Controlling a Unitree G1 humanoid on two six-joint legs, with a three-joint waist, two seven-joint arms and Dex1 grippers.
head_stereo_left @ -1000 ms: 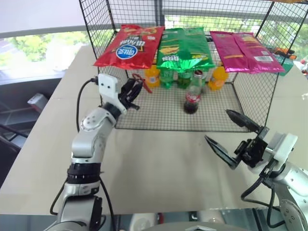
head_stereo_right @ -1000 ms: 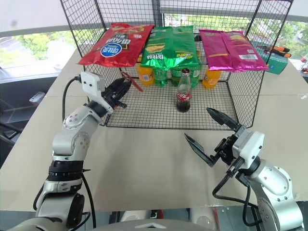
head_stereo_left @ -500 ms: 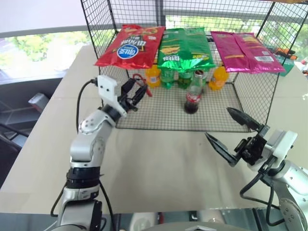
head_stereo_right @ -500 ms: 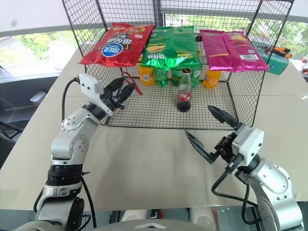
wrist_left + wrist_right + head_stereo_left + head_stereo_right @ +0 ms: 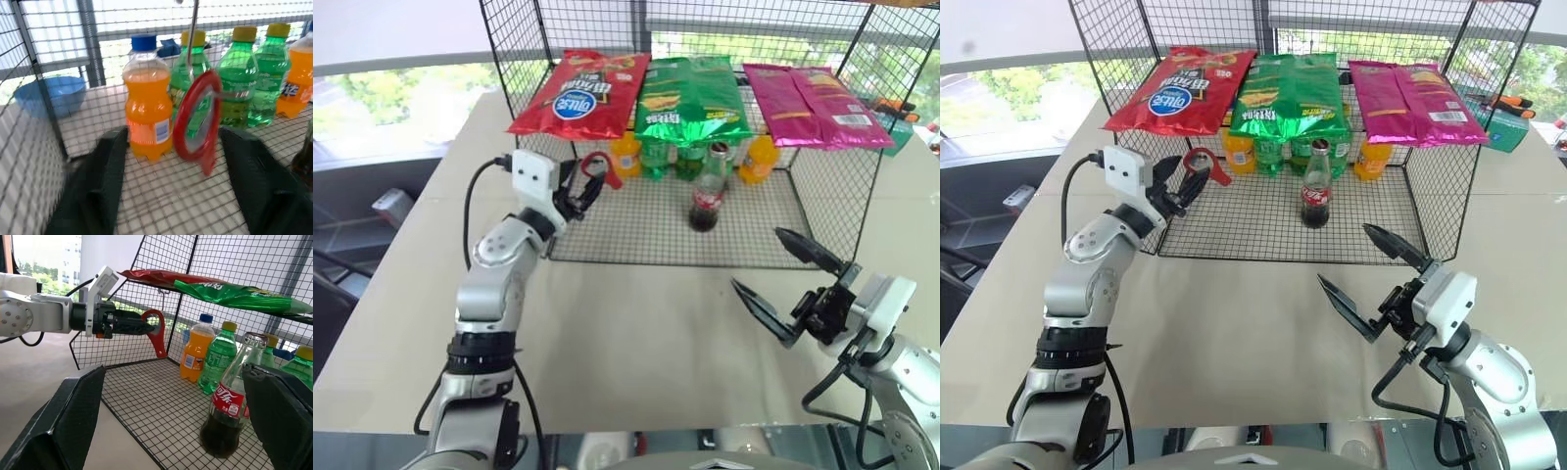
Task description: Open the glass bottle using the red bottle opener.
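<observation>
Evidently the red bottle opener (image 5: pixel 198 117) hung from a hook for easy reach — left tool (image 5: pixel 576 192) open around it, right tool (image 5: pixel 1378 285) spread, empty.

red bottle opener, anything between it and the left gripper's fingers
Nothing visible does. The red bottle opener hangs from a hook under the rack's shelf, and the left gripper has a finger on either side of it, with open gaps. The orange bottle and green bottles stand behind it.
</observation>
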